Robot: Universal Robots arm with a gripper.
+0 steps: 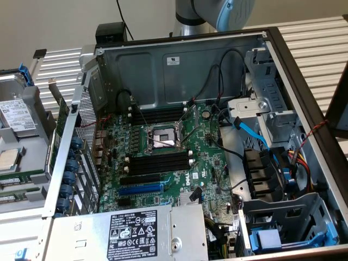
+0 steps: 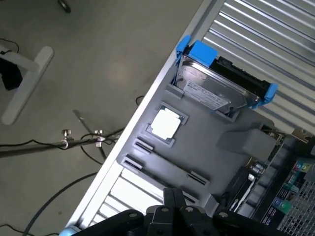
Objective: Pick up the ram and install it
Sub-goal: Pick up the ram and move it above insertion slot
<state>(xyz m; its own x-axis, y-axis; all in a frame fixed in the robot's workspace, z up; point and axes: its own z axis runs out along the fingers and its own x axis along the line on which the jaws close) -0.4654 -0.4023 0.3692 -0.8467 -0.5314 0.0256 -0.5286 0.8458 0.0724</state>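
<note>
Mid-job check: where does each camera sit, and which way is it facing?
Exterior view: above the open case, looking down onto the motherboard; arm at the top edge.
Wrist view: on the wrist, looking down at the tray and floor; gripper in the foreground.
Shared: hard drive and CPU in the tray.

**Slatted bench and its load**

A pale, slatted metal bench [image 1: 318, 38] is seen carrying an open computer case [image 1: 179, 62], laid on its side. Just beside the case, toward the exterior view's left, a grey moulded tray [image 2: 216, 162] is set on the same slats.
</note>
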